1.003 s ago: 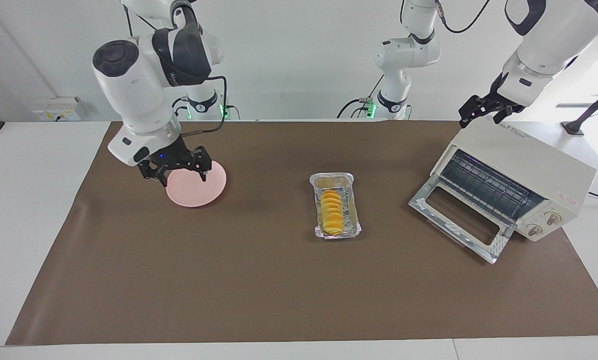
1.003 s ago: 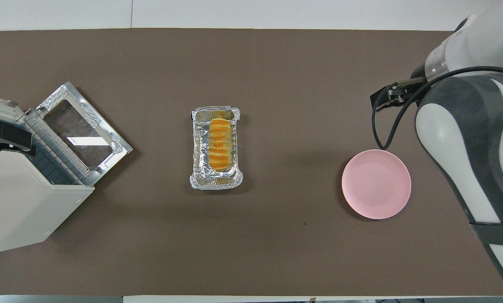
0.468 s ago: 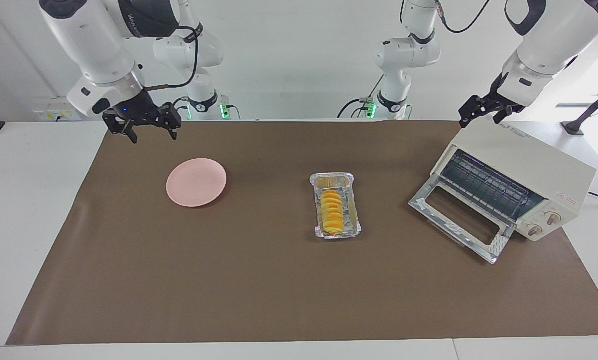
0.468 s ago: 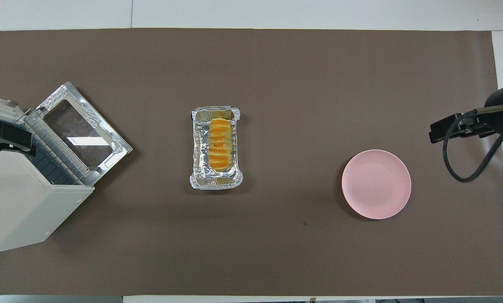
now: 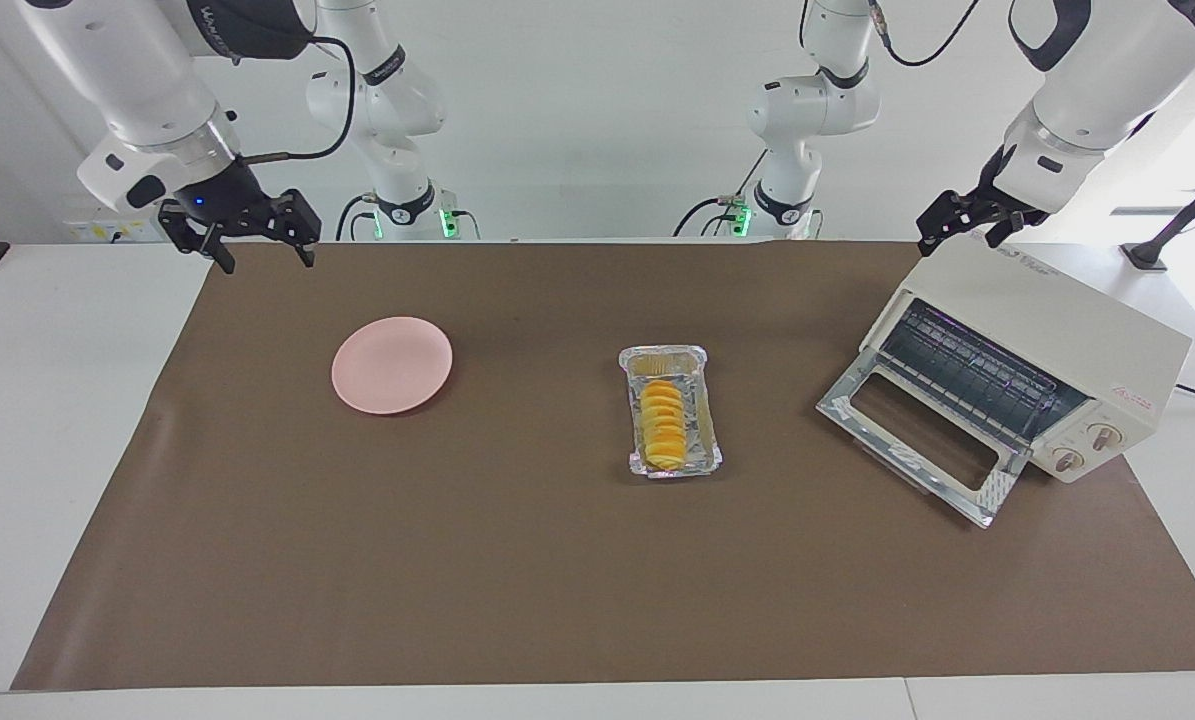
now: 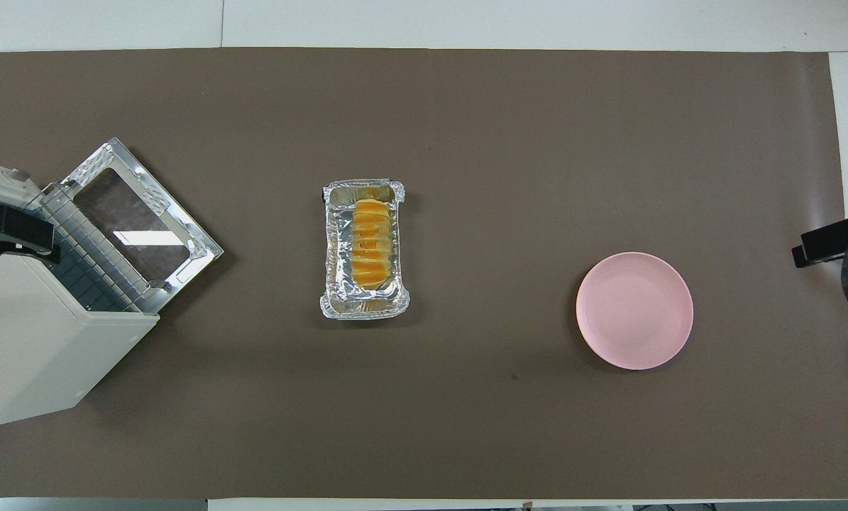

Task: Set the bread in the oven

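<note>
A: Facing view first — where's the bread (image 5: 663,425)?
B: Lying in the foil tray (image 5: 701,410), mid-mat, lengthwise toward the robots. Yellow-orange, ridged, narrower than the tray. Nothing touching it.
A: Oven (image 5: 1042,340)?
B: At the left arm's end of the table, set at an angle on the brown mat (image 5: 517,560). Glass door (image 5: 919,440) dropped down flat, wire rack (image 5: 967,375) visible inside, nothing on it. Two knobs + small red logo on the front panel. Tray sits well apart from the door.
A: Left gripper (image 5: 965,232)?
B: Up in the air over the oven's top corner nearest the robots, not touching as far as I can see. Fingers apart, empty. In the overhead view it shows at the frame edge over the oven body (image 6: 13,238).
A: Right gripper (image 5: 250,243)?
B: Raised over the mat's edge at the right arm's end, fingers pointing down and spread wide, holding nothing. Overhead shows only a black tip of it at the frame edge (image 6: 824,241).
A: Anything else on the mat?
B: Pink plate (image 5: 391,364), bare, between the tray and the right arm's end, approx. level w/ the tray. Right gripper is clear of it.
</note>
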You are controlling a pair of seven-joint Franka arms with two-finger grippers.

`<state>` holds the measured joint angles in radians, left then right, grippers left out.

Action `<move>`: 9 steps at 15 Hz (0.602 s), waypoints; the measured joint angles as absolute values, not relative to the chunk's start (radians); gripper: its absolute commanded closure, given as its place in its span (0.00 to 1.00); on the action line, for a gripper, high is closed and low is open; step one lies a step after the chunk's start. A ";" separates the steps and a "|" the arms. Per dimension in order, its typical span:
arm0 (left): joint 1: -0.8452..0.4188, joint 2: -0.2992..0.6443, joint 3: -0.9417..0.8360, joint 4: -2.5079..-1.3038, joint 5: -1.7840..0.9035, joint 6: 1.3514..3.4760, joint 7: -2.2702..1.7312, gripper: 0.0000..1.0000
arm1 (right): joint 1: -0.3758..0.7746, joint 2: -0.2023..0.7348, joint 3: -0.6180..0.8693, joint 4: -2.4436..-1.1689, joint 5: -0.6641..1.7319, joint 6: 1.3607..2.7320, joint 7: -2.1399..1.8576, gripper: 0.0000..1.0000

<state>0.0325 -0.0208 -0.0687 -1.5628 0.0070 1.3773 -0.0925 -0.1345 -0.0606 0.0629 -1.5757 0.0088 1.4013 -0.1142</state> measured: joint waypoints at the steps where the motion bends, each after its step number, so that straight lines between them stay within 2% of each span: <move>1: 0.033 -0.021 -0.069 -1.563 0.007 1.377 -0.093 0.00 | -0.134 -0.064 0.055 -1.576 0.009 1.408 -0.114 0.00; 4: 0.033 -0.021 -0.069 -1.563 0.007 1.377 -0.093 0.00 | -0.135 -0.063 0.034 -1.576 0.009 1.467 -0.121 0.00; 9: 0.033 -0.021 -0.069 -1.563 0.007 1.377 -0.093 0.00 | -0.131 -0.063 0.042 -1.576 0.009 1.490 -0.122 0.00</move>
